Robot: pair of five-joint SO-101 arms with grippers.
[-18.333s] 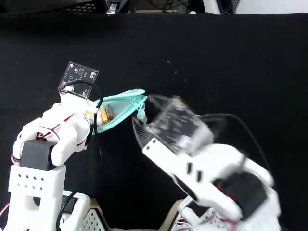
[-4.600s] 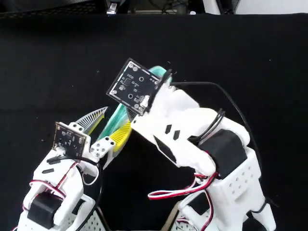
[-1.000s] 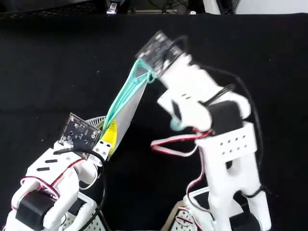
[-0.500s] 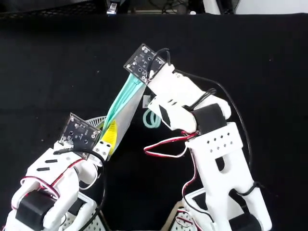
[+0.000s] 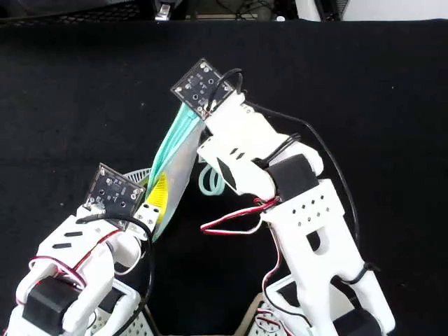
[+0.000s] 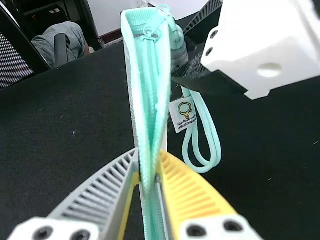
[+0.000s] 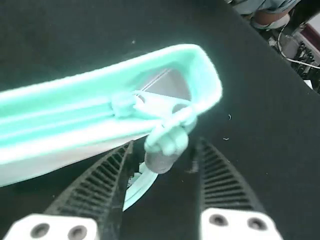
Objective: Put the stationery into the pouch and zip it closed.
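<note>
The left gripper [image 6: 150, 167] is clamped on the near end of the pouch [image 5: 175, 147] — soft, light fabric, likely to sag unless pulled taut. At its far end the right gripper [image 7: 165, 150] stands apart around the zipper pull [image 7: 164, 142] — small, and probably the place to pinch.

Read place as robotics lab or maker workroom, not home. I worked over table [image 5: 392, 105] draped in black cloth. Left arm [image 5: 70, 259] and right arm [image 5: 315, 238] were white plastic, mounted at near edge. Bare circuit board [image 5: 203, 85] sat on right wrist, with red-white wires [image 5: 234, 218] hanging loose. Past far edge I saw dark gear and cables [image 5: 241, 8]. Left wrist view gave me black mesh chair back [image 6: 12, 70] and white wall [image 6: 107, 15]. Right wrist view showed cable tangle [image 7: 297, 42] beyond table.
</note>
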